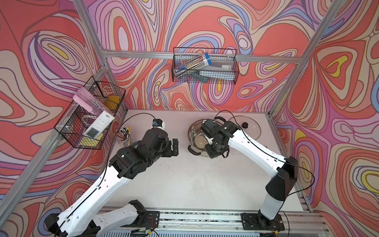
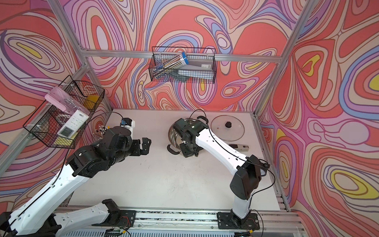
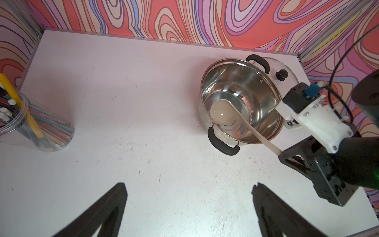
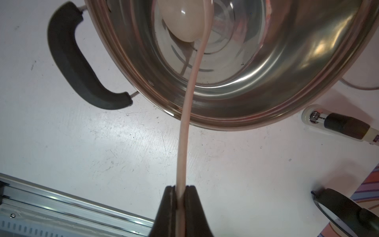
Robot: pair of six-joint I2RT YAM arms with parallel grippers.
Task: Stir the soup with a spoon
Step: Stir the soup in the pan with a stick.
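A steel pot [image 1: 193, 132] [image 2: 173, 133] with black handles stands at the back middle-right of the white table. The spoon, a cream ladle, has its round bowl [image 3: 222, 115] [image 1: 199, 141] low inside the pot, and its slim handle [image 4: 184, 133] rises over the near rim. My right gripper [image 4: 180, 187] [image 3: 282, 153] is shut on that handle just outside the pot. My left gripper [image 3: 188, 186] [image 1: 176, 148] hangs open over bare table to the left of the pot, holding nothing. The pot's inside [image 4: 287, 61] is shiny, and I cannot make out soup in it.
A glass lid [image 1: 249, 127] [image 2: 227, 128] lies flat behind and to the right of the pot. A clear jar of pencils [image 1: 125, 135] [image 3: 30, 123] stands at the left. A white-and-black stick tool [image 2: 240, 147] [image 4: 338, 125] lies right of the pot. Wire baskets [image 1: 91, 113] [image 1: 204, 65] hang on the walls.
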